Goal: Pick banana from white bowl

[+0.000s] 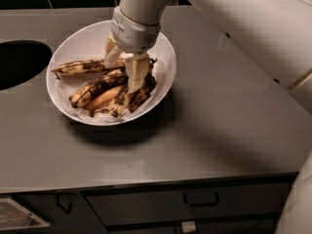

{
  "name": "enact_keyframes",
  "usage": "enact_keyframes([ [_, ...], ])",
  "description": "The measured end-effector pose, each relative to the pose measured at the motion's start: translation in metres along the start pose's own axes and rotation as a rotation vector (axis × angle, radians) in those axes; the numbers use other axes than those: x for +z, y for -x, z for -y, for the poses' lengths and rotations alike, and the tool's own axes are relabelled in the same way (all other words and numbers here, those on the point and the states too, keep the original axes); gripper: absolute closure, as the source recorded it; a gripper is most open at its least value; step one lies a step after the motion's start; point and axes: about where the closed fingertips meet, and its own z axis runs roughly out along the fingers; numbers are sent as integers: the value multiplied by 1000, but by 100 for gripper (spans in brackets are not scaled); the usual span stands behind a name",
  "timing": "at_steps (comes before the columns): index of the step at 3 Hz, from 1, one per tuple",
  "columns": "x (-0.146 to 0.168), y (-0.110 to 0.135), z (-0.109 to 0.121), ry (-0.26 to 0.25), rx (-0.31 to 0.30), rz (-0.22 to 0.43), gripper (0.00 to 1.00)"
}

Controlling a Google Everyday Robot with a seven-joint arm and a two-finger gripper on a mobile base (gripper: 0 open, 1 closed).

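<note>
gripper: the gripper [126, 66] is down inside the white bowl [66, 45], right of centre, wrist roughly vertical above it.
jaws: released; the fingers [138, 73] are parted and straddle the right-hand ends of the fruit. I see no squeeze on anything yet.
banana: several overripe, brown-spotted bananas [97, 86] lie fanned across the bowl's paper lining, touching and partly overlapping. None is lifted.
bowl: sits on the grey counter [219, 116], just right of the dark round cut-out [14, 62].
step: my read is final descent and close, so the task is early with the grasp not yet made.
how: pick one banana, probably the top one whose end lies between the fingers. Seat it across its short axis, then close slowly.
force: the fruit looks soft, so use light grip. Too much will likely mash it.
lift: go straight up and slow, and clear the rim before you translate.
risk: you may pinch two bananas together, snag the lining, or tip the bowl if a finger bears on its right wall.
</note>
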Motion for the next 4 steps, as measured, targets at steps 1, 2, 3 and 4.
enact_keyframes([
  [1, -16, 14, -4, 16, -10, -31, 33],
  [2, -28, 25, -6, 24, -19, -54, 33],
  [3, -26, 27, -4, 35, -27, -46, 34],
  [4, -26, 27, -5, 35, -27, -46, 34],
])
